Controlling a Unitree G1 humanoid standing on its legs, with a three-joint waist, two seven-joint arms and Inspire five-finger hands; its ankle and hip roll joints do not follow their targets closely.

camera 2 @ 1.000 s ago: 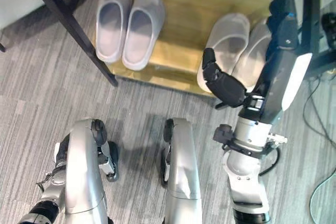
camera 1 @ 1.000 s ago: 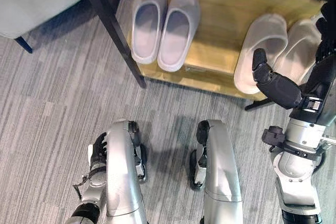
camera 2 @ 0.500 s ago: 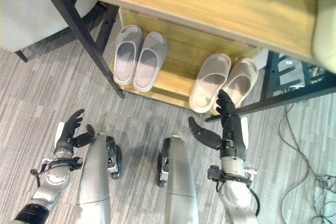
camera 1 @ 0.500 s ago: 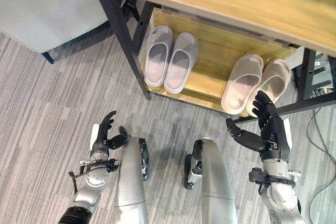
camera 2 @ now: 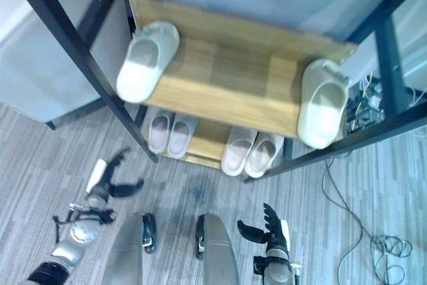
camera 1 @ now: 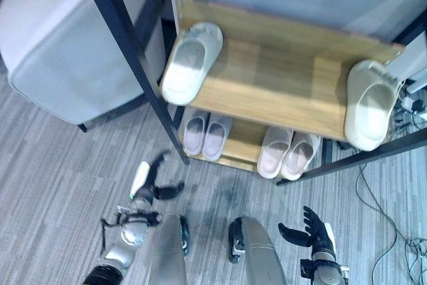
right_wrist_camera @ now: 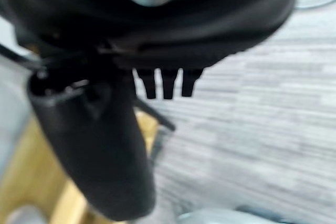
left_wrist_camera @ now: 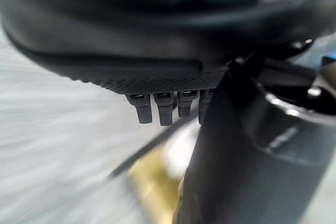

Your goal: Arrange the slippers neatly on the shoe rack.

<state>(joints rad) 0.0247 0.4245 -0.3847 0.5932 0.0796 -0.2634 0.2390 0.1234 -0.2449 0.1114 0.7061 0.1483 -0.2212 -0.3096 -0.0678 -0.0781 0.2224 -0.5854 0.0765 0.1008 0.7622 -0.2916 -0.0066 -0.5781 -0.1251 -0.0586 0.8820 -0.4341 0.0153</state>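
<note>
— Slippers, where? Any readable writing?
— No legible print; two pairs on the shoe rack's (camera 1: 280,108) lower shelf, pale pair (camera 1: 207,135) beside beige pair (camera 1: 288,154); single slippers (camera 1: 191,62) (camera 1: 368,103) above.
— Hands?
— Left hand (camera 1: 151,179) and right hand (camera 1: 308,229) spread, empty, low, well apart from the rack.

Right hand (right_wrist_camera: 105,145) empty, fingers (right_wrist_camera: 167,83) straight, thumb out, over grey striped floor (right_wrist_camera: 262,129); wooden shelf (right_wrist_camera: 31,182) beside.
</note>
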